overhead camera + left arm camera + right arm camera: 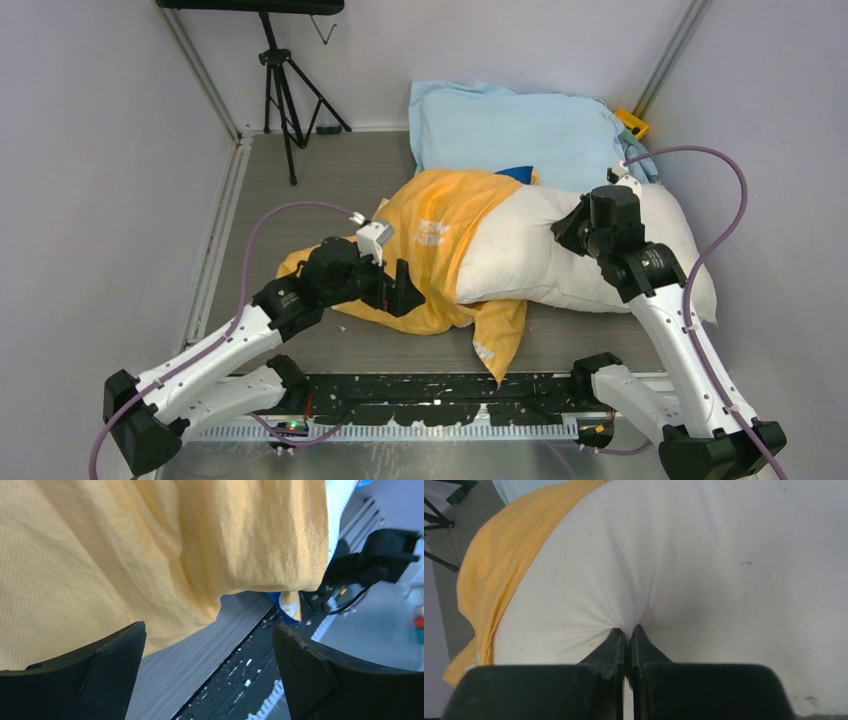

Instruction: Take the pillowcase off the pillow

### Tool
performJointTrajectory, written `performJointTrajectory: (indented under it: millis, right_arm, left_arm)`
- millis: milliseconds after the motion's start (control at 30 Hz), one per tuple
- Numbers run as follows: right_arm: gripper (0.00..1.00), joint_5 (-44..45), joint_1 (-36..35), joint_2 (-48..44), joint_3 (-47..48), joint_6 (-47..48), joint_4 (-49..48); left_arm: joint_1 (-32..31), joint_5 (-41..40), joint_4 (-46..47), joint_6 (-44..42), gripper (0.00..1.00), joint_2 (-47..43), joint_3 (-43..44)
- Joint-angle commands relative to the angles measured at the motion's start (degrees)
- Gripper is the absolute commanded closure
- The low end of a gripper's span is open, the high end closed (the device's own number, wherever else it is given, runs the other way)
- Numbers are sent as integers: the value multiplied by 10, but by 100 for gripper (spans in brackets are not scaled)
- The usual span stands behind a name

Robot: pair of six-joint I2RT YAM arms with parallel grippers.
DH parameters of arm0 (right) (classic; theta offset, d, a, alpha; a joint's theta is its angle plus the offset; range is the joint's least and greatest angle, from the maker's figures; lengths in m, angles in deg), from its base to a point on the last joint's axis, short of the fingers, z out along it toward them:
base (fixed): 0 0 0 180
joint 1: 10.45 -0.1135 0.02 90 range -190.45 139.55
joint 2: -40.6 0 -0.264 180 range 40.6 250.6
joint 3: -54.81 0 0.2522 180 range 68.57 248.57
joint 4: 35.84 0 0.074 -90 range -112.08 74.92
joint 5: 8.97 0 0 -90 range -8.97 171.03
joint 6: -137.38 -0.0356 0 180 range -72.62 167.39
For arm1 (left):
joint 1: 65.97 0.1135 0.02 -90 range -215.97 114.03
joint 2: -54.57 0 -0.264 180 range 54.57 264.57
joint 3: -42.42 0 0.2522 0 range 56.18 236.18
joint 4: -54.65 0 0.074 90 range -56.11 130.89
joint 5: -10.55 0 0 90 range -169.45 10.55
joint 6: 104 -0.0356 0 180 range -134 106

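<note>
Left end of pillow (520, 262) inside pillowcase (440, 212), cushion (520, 125) behind both

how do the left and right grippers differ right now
The left gripper is open and holds nothing, its jaws wide apart near the pillowcase. The right gripper is shut, pinching a fold of the pillow. The left faces orange fabric, while the right faces bare white pillow. Both are black.

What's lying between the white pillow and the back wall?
A pale blue cushion, directly behind the pillow; the top view shows it.
</note>
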Motion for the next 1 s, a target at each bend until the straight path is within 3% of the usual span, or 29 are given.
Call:
performJointTrajectory:
  millis: [0,133,267,533,633,667,733,767,967]
  right_arm:
    - [100,-5,2,-22,19,-23,-80]
    - [100,-3,2,-23,21,-21,-78]
    - [100,-2,2,-26,20,-21,-78]
    - [100,1,2,-31,17,-22,-78]
    - [100,8,2,-35,18,-21,-78]
    - [100,9,2,-36,18,-20,-78]
    - [100,12,3,-38,17,-21,-77]
    - [100,14,3,-39,18,-20,-76]
    - [100,87,3,-57,17,-25,-58]
  left_arm:
    - [-67,-94,45,-80,0,26,11]
    - [-117,-155,50,-105,0,65,22]
    - [-134,-162,89,-102,2,92,17]
    - [-141,-130,274,-78,26,140,-58]
    - [-141,-121,285,-79,45,159,-59]
    - [-141,-121,287,-78,58,161,-60]
    - [-141,-132,283,-68,93,155,-65]
    - [-141,-149,277,-60,100,148,-70]
    - [-101,-255,212,-1,100,50,-115]
